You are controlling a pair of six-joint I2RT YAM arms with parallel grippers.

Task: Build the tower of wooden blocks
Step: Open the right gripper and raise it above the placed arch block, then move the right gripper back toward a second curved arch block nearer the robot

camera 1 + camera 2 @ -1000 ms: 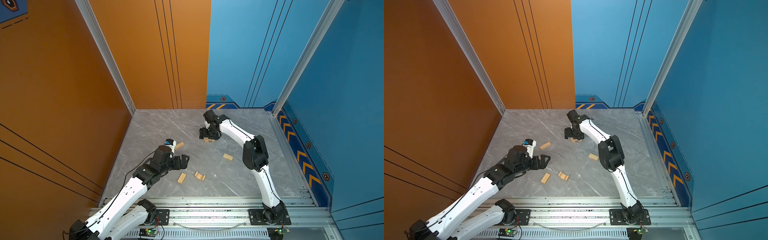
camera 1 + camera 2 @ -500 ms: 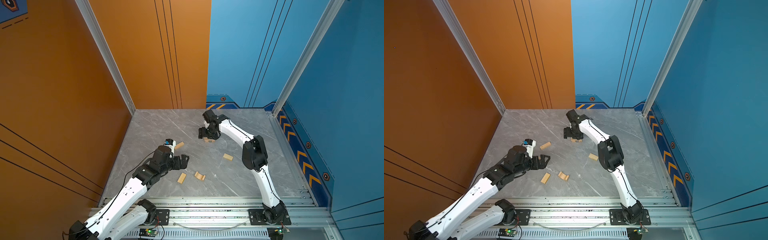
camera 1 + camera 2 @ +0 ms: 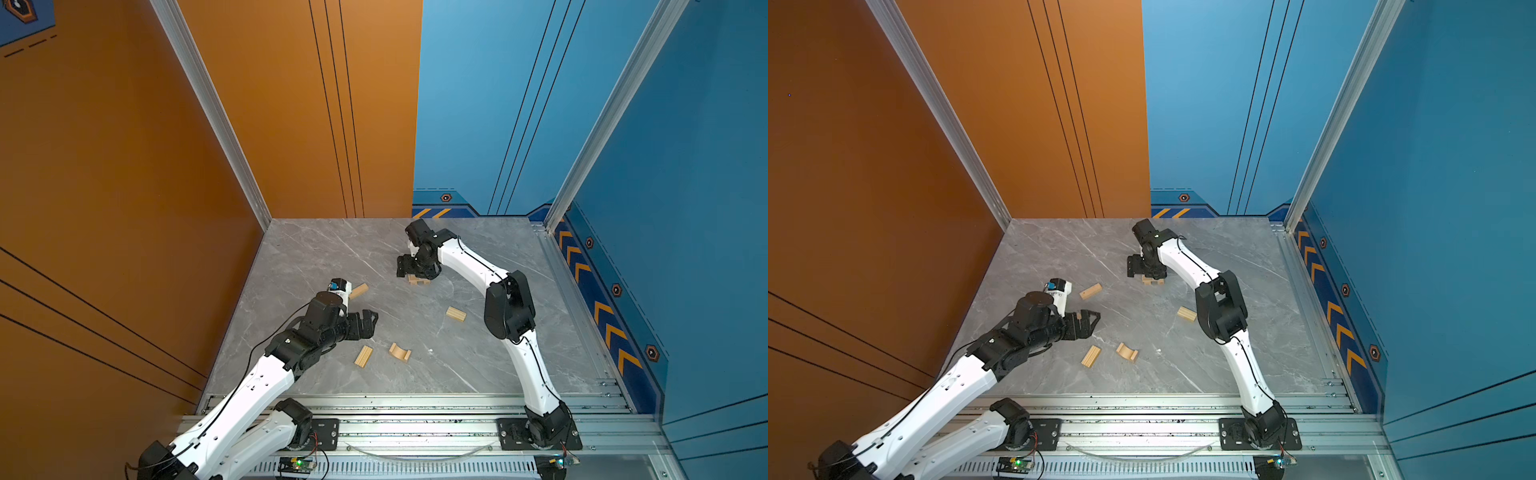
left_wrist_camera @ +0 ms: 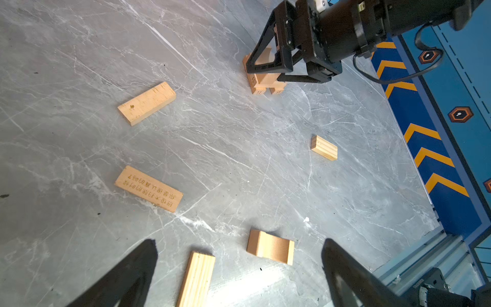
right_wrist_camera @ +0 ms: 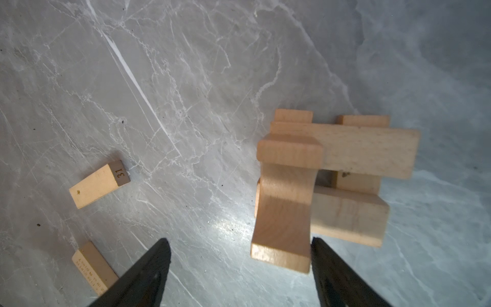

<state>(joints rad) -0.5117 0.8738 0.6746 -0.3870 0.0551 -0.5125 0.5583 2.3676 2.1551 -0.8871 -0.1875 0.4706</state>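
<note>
The tower (image 3: 417,279) (image 3: 1152,281) is a low stack of crossed wood blocks on the grey table, topped by an arch (image 5: 285,204). My right gripper (image 3: 409,270) (image 3: 1142,270) (image 5: 239,245) hangs over it, open. One of its fingers (image 5: 326,263) is beside the arch and the other stands well clear. My left gripper (image 3: 365,322) (image 3: 1090,322) (image 4: 239,249) is open above a loose arch (image 4: 270,250) (image 3: 400,352) and a grooved slab (image 4: 196,279) (image 3: 363,356), holding nothing.
More loose blocks lie about: a bar (image 3: 358,291) (image 4: 146,103) (image 5: 98,183) far left, an engraved bar (image 4: 148,188) (image 5: 93,265), and a small slab (image 3: 456,313) (image 4: 324,147) near the right arm's elbow (image 3: 509,311). Walls close in the table.
My right gripper's jaws have spread a little wider at the arch on the tower. The left arm has not moved.
</note>
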